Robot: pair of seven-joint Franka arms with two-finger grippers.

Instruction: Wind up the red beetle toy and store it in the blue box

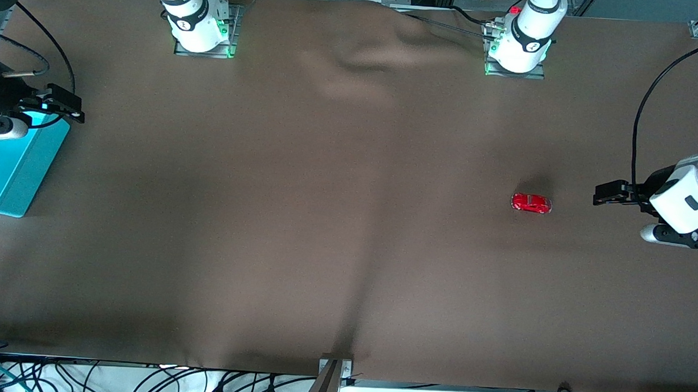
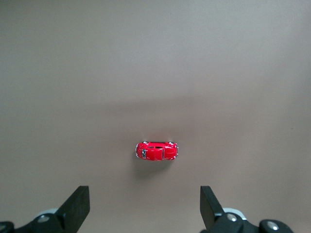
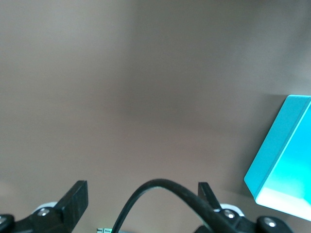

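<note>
The left gripper [image 2: 145,208] hung over the cloth [image 1: 324,218] at its own arm's end, jaws spread wide and empty. The toy [image 1: 531,203] sat on the cloth just ahead of its fingertips, apart from them and roughly centred between them in the left wrist view. The right gripper [image 1: 58,104] waited, also wide and empty, over the box's [image 1: 17,175] rim at the right arm's end. The toy was judged light, rigid, glossy and prone to slip or roll; best held across its flat sides, low on the body.
</note>
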